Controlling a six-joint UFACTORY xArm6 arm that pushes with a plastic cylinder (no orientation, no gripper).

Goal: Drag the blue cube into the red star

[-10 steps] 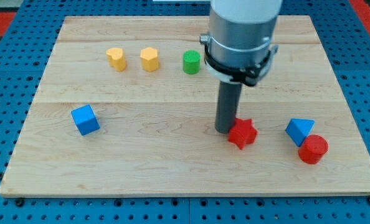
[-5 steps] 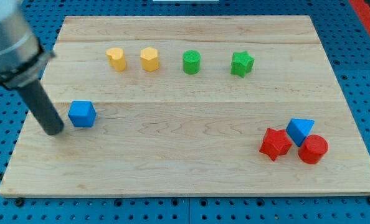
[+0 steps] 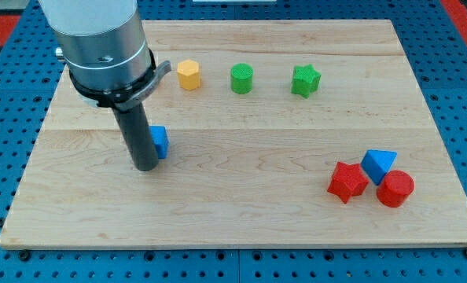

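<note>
Step in hand: the push of the blue cube [image 3: 160,141] toward the red star [image 3: 347,181]. The arm carries no gripper, so there is nothing to spread or pinch; it ends in a dark rod. The rod's tip [image 3: 145,167] rests on the tabletop [image 3: 241,212] at the cube's left side in the view, touching it or nearly so, and the rod covers part of the cube.

Cube location: left-centre of the tabletop. Red star: low on the view's right, well apart from the cube.

Next move, by judgement: a long push rightward and slightly toward the view's bottom, with the tip kept behind the cube's centre so it does not slip off to one side.

Surroundings: a blue triangular block [image 3: 378,165] touches the star's right, with a red cylinder [image 3: 395,189] just below it. Both crowd the star's far side, not the approach. A yellow block [image 3: 188,75], green cylinder [image 3: 241,79] and green star [image 3: 305,80] line the view's top, out of the way.
</note>
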